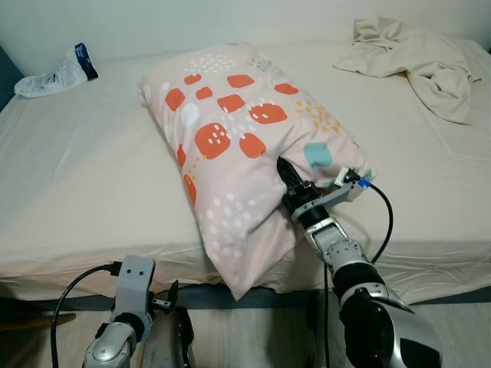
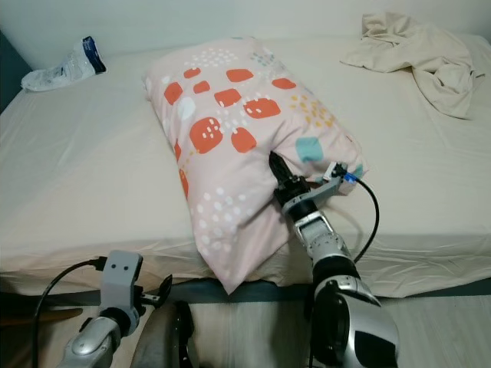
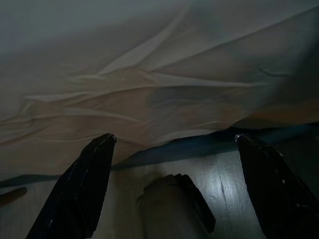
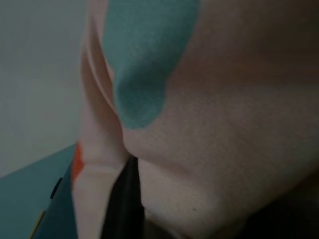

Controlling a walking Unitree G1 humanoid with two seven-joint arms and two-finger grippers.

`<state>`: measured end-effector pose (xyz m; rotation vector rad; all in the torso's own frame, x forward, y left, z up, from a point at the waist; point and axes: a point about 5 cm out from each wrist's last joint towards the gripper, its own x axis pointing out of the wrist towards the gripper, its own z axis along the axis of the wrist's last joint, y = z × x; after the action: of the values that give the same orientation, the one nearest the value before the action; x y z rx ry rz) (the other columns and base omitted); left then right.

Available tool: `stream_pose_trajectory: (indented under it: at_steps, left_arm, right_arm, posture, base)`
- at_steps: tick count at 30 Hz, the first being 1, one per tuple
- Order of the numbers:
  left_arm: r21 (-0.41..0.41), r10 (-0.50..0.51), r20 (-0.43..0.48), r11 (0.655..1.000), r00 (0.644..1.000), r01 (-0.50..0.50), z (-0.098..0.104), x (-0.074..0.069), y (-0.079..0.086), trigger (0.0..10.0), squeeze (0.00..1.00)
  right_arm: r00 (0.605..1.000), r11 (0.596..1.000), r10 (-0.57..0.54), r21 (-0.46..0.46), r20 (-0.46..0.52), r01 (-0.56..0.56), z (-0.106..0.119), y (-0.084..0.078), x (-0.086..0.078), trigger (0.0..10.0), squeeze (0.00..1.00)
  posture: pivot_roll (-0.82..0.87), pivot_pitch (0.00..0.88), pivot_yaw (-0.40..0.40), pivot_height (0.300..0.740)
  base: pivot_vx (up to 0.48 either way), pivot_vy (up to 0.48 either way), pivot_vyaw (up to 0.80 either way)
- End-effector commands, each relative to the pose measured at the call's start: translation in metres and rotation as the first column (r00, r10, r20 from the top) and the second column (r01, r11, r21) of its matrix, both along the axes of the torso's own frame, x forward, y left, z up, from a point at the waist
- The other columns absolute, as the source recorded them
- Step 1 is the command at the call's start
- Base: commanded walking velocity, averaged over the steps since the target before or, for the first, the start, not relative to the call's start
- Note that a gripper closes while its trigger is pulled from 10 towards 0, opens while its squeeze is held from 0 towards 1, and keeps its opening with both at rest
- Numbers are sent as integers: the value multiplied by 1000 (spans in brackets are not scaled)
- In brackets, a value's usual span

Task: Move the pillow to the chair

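The right gripper (image 1: pixel 285 175) reaches up, fingers pinched into the pillow (image 1: pixel 238 146) and mostly buried. The left gripper (image 3: pixel 174 149) hangs low beside the bed (image 1: pixel 84 176), fingers wide.

Our right arm stretched forward and up, its right pincer (image 1: pixel 285 178) buried in fabric folds, fingers clamped on a pinch of it, our left arm low by our side, left pincer (image 3: pixel 174 186) fingers spread wide

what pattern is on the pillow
Pale pink pillow with orange-red blotches, white dots and teal patches; clearest in the left eye view.
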<state>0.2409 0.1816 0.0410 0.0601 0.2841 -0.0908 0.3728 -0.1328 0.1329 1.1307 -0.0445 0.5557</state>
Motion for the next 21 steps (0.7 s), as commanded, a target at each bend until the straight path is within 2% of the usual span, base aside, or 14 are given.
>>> stream_pose_trajectory:
  at_steps: [1,2,4,7,8,11,13,17,20,21]
  left_arm:
    - [-8,16,-25,1000,1000,-17,-7,-2,1,10000,0]
    - [-8,16,-25,1000,1000,-17,-7,-2,1,10000,0]
    - [-17,16,-14,1000,1000,-17,-6,4,-2,10000,0]
    - [-20,17,-11,1000,1000,-17,-5,6,-2,10000,0]
    - [-52,9,1,999,1000,-9,-3,11,-6,10000,0]
    - [-137,-26,32,990,999,30,3,20,-13,10000,0]
    - [-151,-35,41,988,999,41,5,22,-14,10000,0]
    - [-197,-52,81,978,995,67,13,34,-20,10000,0]
    - [-203,-52,86,977,995,68,14,36,-21,10000,0]
    - [-210,-57,99,975,993,77,17,40,-23,10000,0]
  right_arm:
    - [997,997,68,-46,19,-67,-3,10,-5,0,0]
    - [997,997,68,-46,19,-67,-3,10,-5,0,0]
    - [990,988,123,-103,67,-116,-4,11,-12,0,0]
    - [987,985,139,-116,80,-129,-4,11,-14,0,0]
    - [974,976,187,-139,130,-169,-3,11,-23,0,0]
    - [957,973,214,-133,194,-191,3,4,-32,0,0]
    - [953,972,218,-136,211,-192,6,2,-34,0,0]
    - [941,974,184,-178,285,-137,23,-18,-39,0,0]
    - [939,975,177,-185,295,-125,26,-21,-39,0,0]
    - [931,974,172,-195,322,-113,35,-27,-41,0,0]
  posture:
    - [55,181,82,505]
    - [55,181,82,505]
    - [42,164,80,505]
    - [40,161,80,505]
    - [31,144,81,505]
    - [18,123,83,505]
    - [15,120,82,505]
    - [-5,87,84,505]
    - [-5,87,84,505]
    - [-13,70,80,505]
  base:
    - [0,0,0]
    - [0,0,0]
    - [0,0,0]
    - [0,0,0]
    - [0,0,0]
    - [0,0,0]
    - [0,0,0]
    - [0,0,0]
    - [0,0,0]
    - [0,0,0]
